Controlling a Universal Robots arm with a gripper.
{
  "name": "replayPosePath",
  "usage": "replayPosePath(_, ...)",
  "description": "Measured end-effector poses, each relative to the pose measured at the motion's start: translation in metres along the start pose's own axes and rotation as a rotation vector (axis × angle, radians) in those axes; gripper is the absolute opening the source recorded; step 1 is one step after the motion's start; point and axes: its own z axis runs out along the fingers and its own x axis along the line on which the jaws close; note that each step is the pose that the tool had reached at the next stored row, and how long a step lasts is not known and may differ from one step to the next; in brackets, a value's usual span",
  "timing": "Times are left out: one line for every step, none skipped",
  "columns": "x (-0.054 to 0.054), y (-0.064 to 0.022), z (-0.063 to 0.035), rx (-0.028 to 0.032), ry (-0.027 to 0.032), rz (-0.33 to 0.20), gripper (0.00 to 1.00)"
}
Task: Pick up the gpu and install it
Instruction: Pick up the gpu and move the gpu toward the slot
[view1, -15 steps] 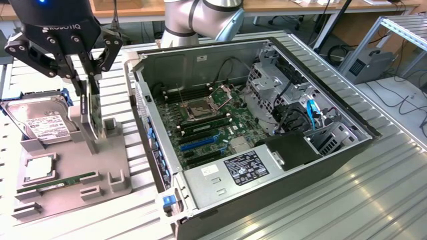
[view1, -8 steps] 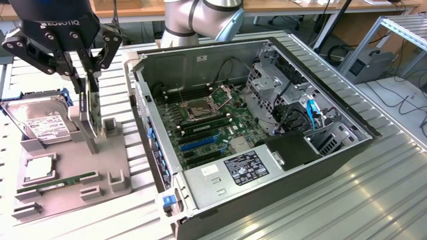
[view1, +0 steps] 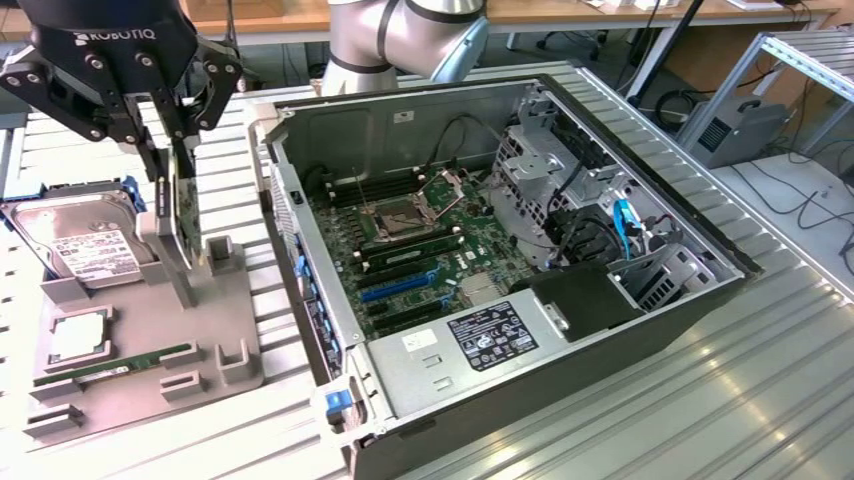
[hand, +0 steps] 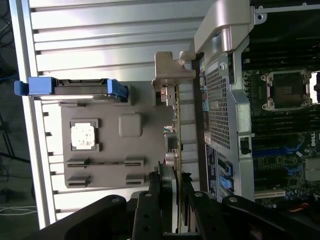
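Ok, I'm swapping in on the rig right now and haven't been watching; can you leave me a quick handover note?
Gripper: looks shut on the gpu at its top edge.
gpu: upright on edge at the grey fixture, beside the open computer case.
Done: gpu reached and gripped.
Left: lifting clear not evident; gpu not yet in the computer case.

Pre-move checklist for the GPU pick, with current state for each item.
1. Grip: end effector closed on the thin black-and-green gpu card: ok.
2. Pose: card standing upright on the grey plastic fixture tray: ok.
3. Release: card free of the tray: cannot tell.
4. Access: black metal computer case open, motherboard exposed: ok.
5. Target: blue expansion slots empty: ok.
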Motion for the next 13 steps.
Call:
replayPosePath(0.0000,0.0000,-0.0007,0.0000,0.0000,0.000,0.27)
replayPosePath(0.0000,0.0000,-0.0014,0.0000,0.0000,0.000,0.27)
replayPosePath(-0.0001,0.0000,-0.0021,0.0000,0.0000,0.000,0.27)
replayPosePath(-0.0001,0.0000,-0.0028,0.0000,0.0000,0.000,0.27)
replayPosePath(-0.0001,0.0000,-0.0035,0.0000,0.0000,0.000,0.27)
replayPosePath(-0.0001,0.0000,-0.0040,0.0000,0.0000,0.000,0.27)
replayPosePath(-0.0001,0.0000,-0.0046,0.0000,0.0000,0.000,0.27)
replayPosePath(-0.0001,0.0000,-0.0054,0.0000,0.0000,0.000,0.27)
replayPosePath(-0.0002,0.0000,-0.0062,0.0000,0.0000,0.000,0.27)
replayPosePath(-0.0002,0.0000,-0.0070,0.0001,0.0001,0.000,0.27)
replayPosePath(-0.0002,0.0000,-0.0077,0.0001,0.0000,0.000,0.27)
replayPosePath(-0.0002,0.0000,-0.0085,0.0001,0.0001,0.000,0.27)
replayPosePath(-0.0002,0.0000,-0.0093,0.0000,0.0000,0.000,0.27)
